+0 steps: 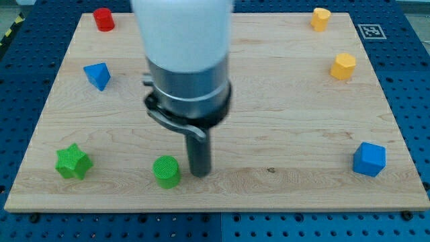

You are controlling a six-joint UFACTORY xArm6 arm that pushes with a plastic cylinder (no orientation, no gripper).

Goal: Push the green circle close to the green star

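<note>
Camera view: my tip (199, 173) rests on the wooden counter (282, 128), just beside the green circle (166, 171) on the circle's right in the view. No hand is fitted, only the rod, so nothing is grasped. Green circle sits near the view's bottom, with the green star (72, 162) well apart to its left. Red cylinder (103, 19), blue blocks (98, 75) (369, 159) and yellow blocks (320, 18) (343, 66) lie around the edges.
</note>
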